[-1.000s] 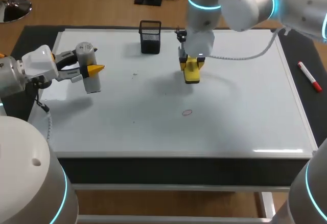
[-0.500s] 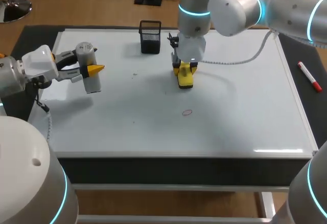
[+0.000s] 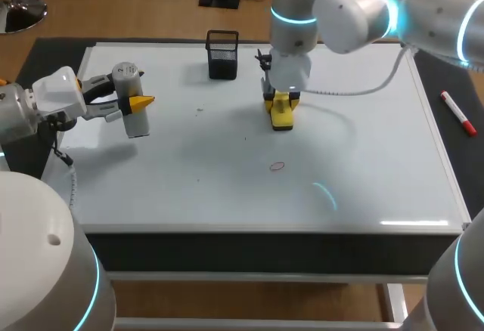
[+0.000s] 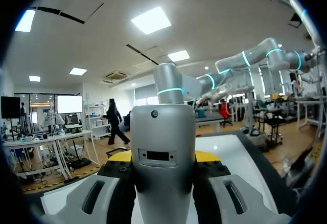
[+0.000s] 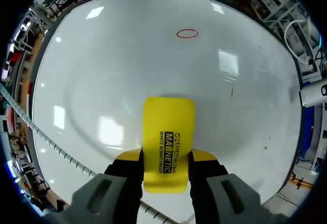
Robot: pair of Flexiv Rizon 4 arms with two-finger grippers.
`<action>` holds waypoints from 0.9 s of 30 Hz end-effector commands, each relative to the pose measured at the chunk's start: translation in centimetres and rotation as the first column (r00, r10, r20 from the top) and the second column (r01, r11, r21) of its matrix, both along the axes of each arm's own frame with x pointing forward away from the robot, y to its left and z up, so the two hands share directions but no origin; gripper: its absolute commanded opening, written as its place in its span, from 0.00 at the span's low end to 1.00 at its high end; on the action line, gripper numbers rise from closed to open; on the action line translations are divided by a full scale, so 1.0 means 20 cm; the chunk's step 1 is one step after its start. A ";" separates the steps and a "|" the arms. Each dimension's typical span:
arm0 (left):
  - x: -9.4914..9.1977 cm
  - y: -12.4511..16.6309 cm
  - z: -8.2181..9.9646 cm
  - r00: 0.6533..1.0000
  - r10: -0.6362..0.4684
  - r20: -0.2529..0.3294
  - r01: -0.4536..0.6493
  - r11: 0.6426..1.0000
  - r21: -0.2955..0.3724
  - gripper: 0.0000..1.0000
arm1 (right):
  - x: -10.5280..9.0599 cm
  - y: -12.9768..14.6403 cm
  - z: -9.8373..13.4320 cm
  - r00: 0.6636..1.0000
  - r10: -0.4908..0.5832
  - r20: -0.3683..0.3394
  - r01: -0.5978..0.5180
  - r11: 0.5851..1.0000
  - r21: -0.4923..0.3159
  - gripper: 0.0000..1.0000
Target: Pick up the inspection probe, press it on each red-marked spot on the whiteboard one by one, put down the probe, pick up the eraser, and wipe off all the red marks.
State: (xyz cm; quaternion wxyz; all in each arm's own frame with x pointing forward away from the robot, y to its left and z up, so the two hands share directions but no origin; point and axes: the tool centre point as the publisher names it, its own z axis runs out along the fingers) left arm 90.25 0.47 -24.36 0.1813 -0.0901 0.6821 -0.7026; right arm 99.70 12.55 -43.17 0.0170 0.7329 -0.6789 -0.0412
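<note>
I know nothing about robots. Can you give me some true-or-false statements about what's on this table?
1. The right pincer grips a flat yellow whiteboard eraser. True.
2. The left pincer is empty. False: it is shut on a grey cylindrical probe.
3. One small red oval mark shows on the white whiteboard. True.
4. The red marker pen stands in the black mesh basket. False: it lies on the dark mat beside the board.

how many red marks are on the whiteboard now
1: a small red ring near the whiteboard's middle, ahead of the eraser in the right claw. Others may be hidden under the arm.
</note>
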 end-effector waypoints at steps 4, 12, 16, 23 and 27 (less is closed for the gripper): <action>0.00 0.00 0.00 1.000 0.001 0.003 -0.001 1.000 -0.003 0.00 | 0.01 -0.08 -0.02 1.000 -0.015 0.001 0.015 1.000 -0.006 0.00; 0.00 0.00 0.00 1.000 0.001 0.003 -0.001 1.000 -0.003 0.00 | 0.03 -0.15 -0.01 0.999 -0.042 0.006 0.042 0.999 -0.010 0.00; 0.00 0.00 0.00 1.000 0.001 0.003 -0.001 1.000 -0.003 0.00 | 0.04 -0.19 -0.01 0.998 -0.055 0.008 0.055 0.998 -0.013 0.00; 0.00 0.00 0.00 1.000 0.001 0.003 -0.001 1.000 -0.003 0.00 | 0.06 -0.23 -0.01 0.997 -0.069 0.013 0.070 0.997 -0.018 0.00; 0.00 0.00 0.00 1.000 0.001 0.003 -0.001 1.000 -0.003 0.00 | 0.06 -0.25 0.00 0.997 -0.076 0.020 0.076 0.997 -0.022 0.00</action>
